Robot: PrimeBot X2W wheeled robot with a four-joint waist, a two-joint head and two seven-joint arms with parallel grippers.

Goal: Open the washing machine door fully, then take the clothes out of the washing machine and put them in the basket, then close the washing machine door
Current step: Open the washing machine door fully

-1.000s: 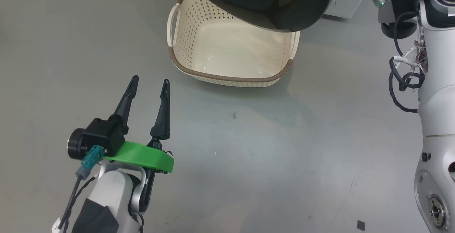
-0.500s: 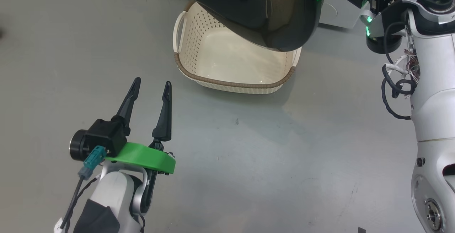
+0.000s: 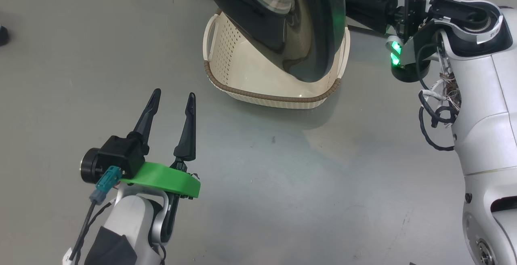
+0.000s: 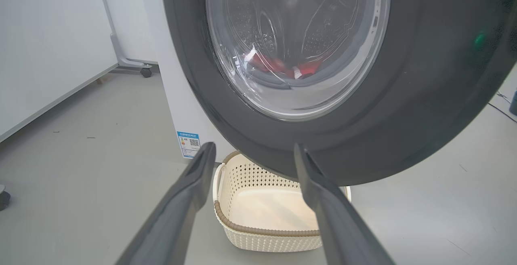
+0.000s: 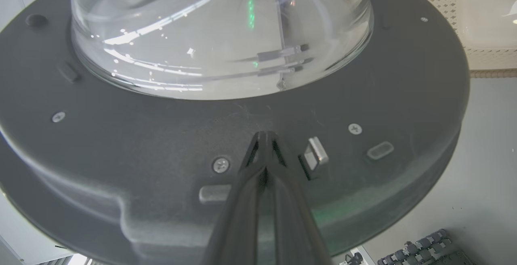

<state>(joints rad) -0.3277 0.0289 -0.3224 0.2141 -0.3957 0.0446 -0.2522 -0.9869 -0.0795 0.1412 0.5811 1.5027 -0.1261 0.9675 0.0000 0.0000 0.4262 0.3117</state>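
Wider than a sec ago: washing machine door point(image 3: 319, 22) now hangs edge-on over basket point(image 3: 278, 97). My R end effector point(image 5: 264, 135), pinched shut, pushes its inner rim; L end effector point(image 3: 171, 95) wide, empty. Red clothes point(image 4: 278, 67) lie in drum point(image 4: 319, 34); unloading prob next.

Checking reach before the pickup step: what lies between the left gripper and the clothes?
In the left wrist view, the washing machine door stands between the open left gripper and the red clothes, which show through its glass.
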